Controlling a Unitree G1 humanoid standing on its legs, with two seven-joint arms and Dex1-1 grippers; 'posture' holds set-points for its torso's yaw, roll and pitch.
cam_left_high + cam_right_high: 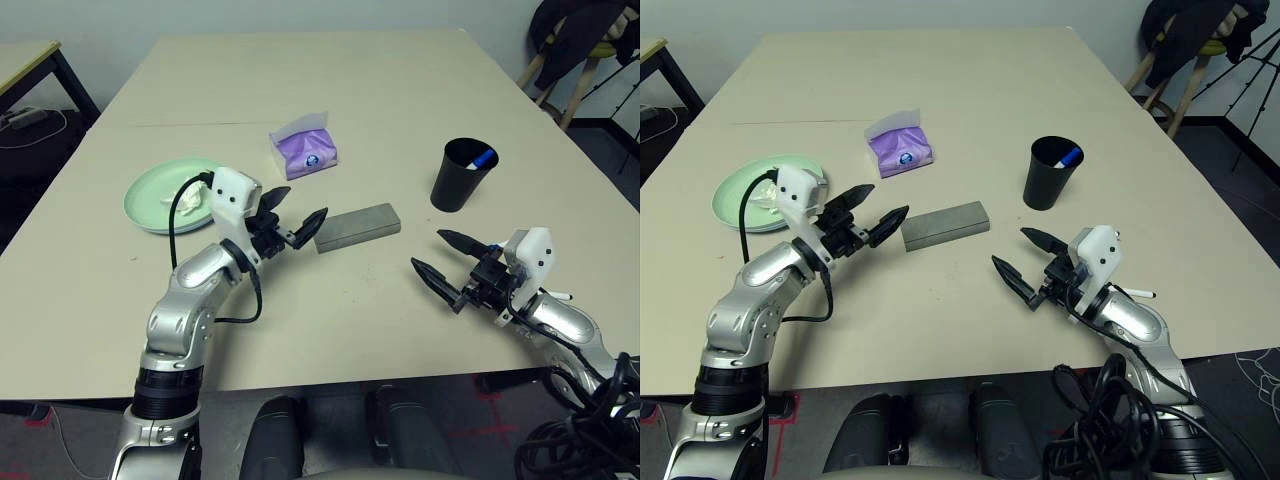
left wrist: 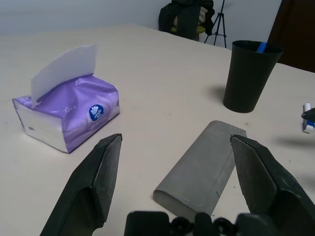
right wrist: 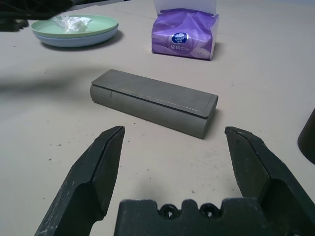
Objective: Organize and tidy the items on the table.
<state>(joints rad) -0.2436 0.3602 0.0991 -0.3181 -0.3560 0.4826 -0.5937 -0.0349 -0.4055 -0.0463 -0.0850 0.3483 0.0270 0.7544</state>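
The grey glasses case (image 1: 358, 227) lies flat and closed near the middle of the table (image 1: 330, 80), well inside all four edges. Its long axis runs roughly parallel to the near edge, tilted slightly, with its right end a little farther from the robot than its left end. In the right wrist view, the lid seam runs along the length of the case.

The left gripper (image 1: 297, 215) has its two black fingers spread wide and holds nothing. It points toward the left end of the case, just beside that end. From the head views it cannot be told whether a fingertip touches the case. The right gripper (image 1: 438, 255) is also spread wide and empty. It is positioned toward the near right part of the surface, well apart from the case, and points toward it.

The purple tissue pack (image 1: 304, 150) sits beyond the case, toward the far edge, with a white sheet standing up from its top. The mint-green plate (image 1: 150, 193) is stacked on a light-blue plate (image 3: 59, 42) toward the left edge and carries the crumpled white tissue wad (image 3: 72, 22). The black cup (image 1: 460, 176) stands upright to the right of the case, with a blue-capped pen (image 1: 483, 157) inside it.
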